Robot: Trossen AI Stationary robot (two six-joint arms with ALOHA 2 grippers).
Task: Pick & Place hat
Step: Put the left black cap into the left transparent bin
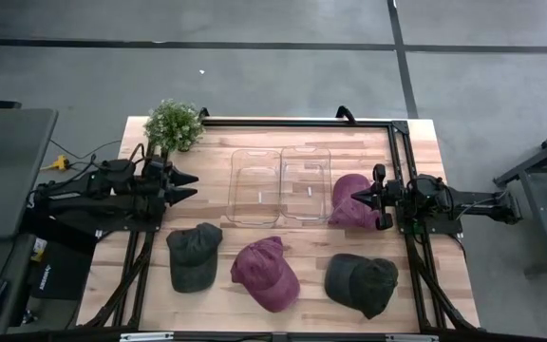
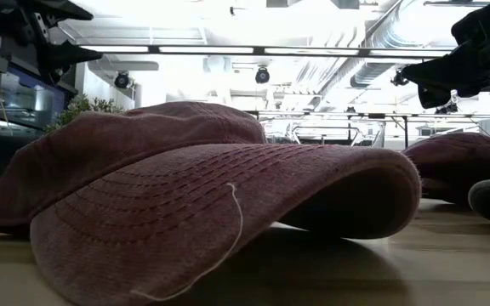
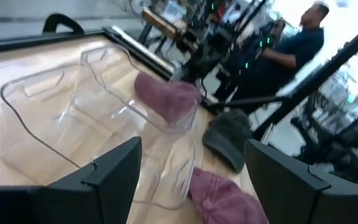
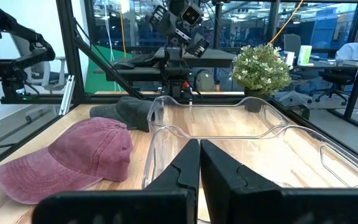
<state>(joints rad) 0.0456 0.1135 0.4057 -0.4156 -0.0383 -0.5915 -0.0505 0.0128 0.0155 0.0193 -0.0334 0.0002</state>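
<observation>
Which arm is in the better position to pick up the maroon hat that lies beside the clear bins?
Probably the right. The right gripper hovers directly over that maroon hat, fingers shut. The left gripper, fingers open, waits on the far side of the clear bins.

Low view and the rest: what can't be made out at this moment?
- Low view: the maroon cap at the front fills the picture and hides both clear bins and most of the table.
- High view: the right gripper overlaps the maroon cap by the bins; contact cannot be told.
- Left wrist view: the left gripper's fingers cover the clear bins' near edge.
</observation>
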